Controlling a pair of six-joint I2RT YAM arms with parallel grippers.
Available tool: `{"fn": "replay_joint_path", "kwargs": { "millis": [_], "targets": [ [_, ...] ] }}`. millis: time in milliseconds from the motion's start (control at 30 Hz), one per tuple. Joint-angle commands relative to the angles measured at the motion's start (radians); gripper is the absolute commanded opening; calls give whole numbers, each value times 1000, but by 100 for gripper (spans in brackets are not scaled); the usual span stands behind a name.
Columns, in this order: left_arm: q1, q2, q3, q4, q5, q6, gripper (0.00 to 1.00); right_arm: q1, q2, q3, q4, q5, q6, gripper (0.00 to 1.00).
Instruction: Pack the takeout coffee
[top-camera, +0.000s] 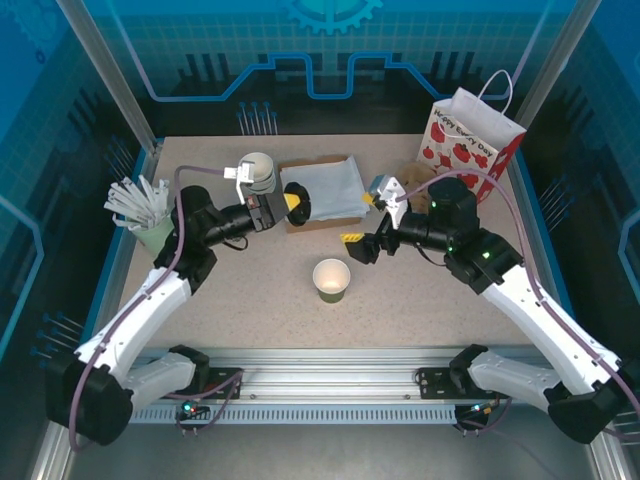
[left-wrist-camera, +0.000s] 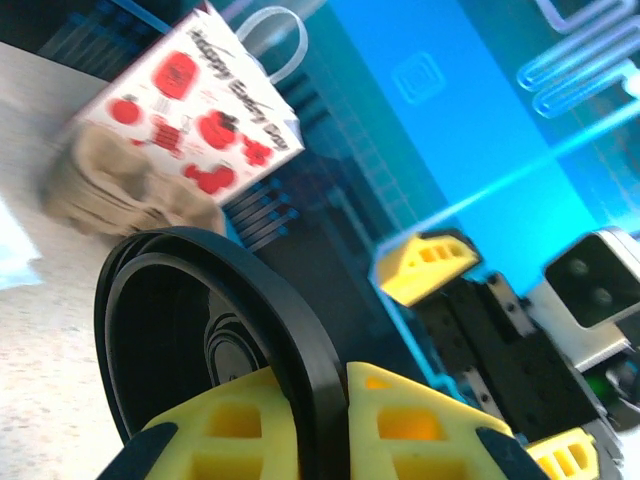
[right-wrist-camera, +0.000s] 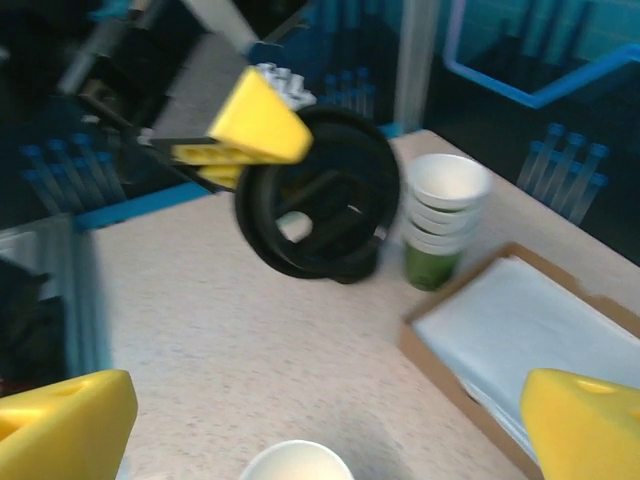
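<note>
Looking down from above, you see the green cup (top-camera: 331, 278) standing upright and uncovered on the counter (top-camera: 240, 305), its white inside showing, roughly midway between the two arms. Your left gripper (top-camera: 291, 204) is clamped on the black lid (left-wrist-camera: 165, 330), the yellow fingers (left-wrist-camera: 230, 430) pinching its rim so the lid stands on edge in the air, up and to the left of the cup and clear of it. Your right gripper (top-camera: 360, 220) hangs spread wide with nothing between its fingers, just to the upper right of the cup and facing the lid. Behind the lid lies a shallow cardboard box (top-camera: 322, 190) of pale folded paper, with a stack of cups (right-wrist-camera: 445, 215) at its left end. At the far right corner a gift bag (top-camera: 470, 140) printed in red stands with the pulp tray (left-wrist-camera: 120, 190) in front of it.
</note>
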Motion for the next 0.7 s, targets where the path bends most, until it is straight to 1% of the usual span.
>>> {"fn": "replay_joint_path", "kwargs": {
  "millis": [0, 100, 300, 400, 667],
  "targets": [
    [3, 21, 25, 70, 161, -58, 3, -30, 46, -4, 36, -228, 27, 100],
    [3, 27, 41, 14, 169, -50, 3, -31, 72, -5, 102, -254, 35, 100],
    [-1, 27, 52, -5, 172, -87, 3, -13, 167, 51, 140, -266, 82, 100],
    [-4, 26, 59, -12, 173, -107, 3, 2, 217, 105, 100, -238, 98, 100],
    [-8, 20, 74, -41, 165, -147, 3, 22, 313, 226, 0, -214, 170, 99]
  ]
}}
